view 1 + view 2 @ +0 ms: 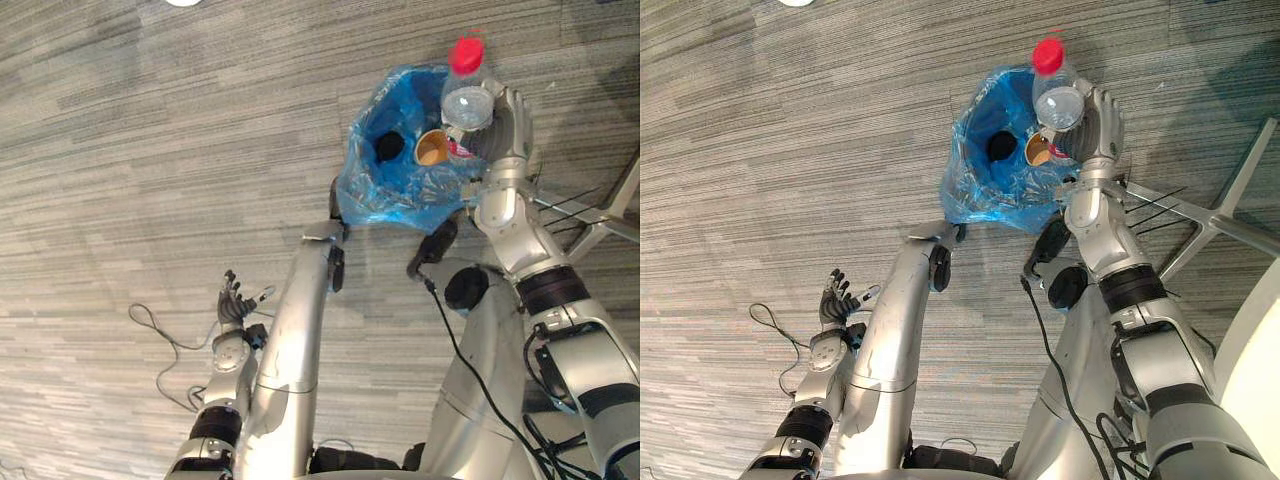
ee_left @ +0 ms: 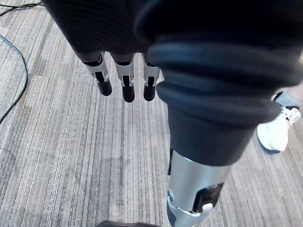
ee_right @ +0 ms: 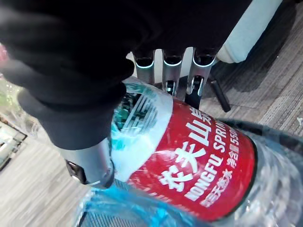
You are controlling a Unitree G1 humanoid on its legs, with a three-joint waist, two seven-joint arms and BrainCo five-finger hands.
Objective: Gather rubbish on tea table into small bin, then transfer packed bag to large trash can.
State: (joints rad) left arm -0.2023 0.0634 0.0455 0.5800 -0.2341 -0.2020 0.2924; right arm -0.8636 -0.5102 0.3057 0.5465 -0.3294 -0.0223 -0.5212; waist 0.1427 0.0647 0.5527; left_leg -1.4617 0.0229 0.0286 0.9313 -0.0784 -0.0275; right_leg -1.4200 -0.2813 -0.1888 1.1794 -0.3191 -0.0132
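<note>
My right hand (image 1: 507,125) is shut on a clear plastic bottle (image 1: 467,95) with a red cap and red label (image 3: 199,165), held over the far right rim of the small bin lined with a blue bag (image 1: 400,190). Inside the bag lie a brown paper cup (image 1: 432,148) and a dark object (image 1: 388,147). In the right wrist view the fingers (image 3: 173,71) and thumb wrap the bottle above the blue liner. My left hand (image 1: 236,300) hangs low at the left over the carpet, fingers relaxed and holding nothing.
Grey striped carpet (image 1: 150,150) surrounds the bin. A chair's metal base legs (image 1: 1200,225) spread at the right, close to the bin. A person's white shoe (image 2: 277,135) shows in the left wrist view.
</note>
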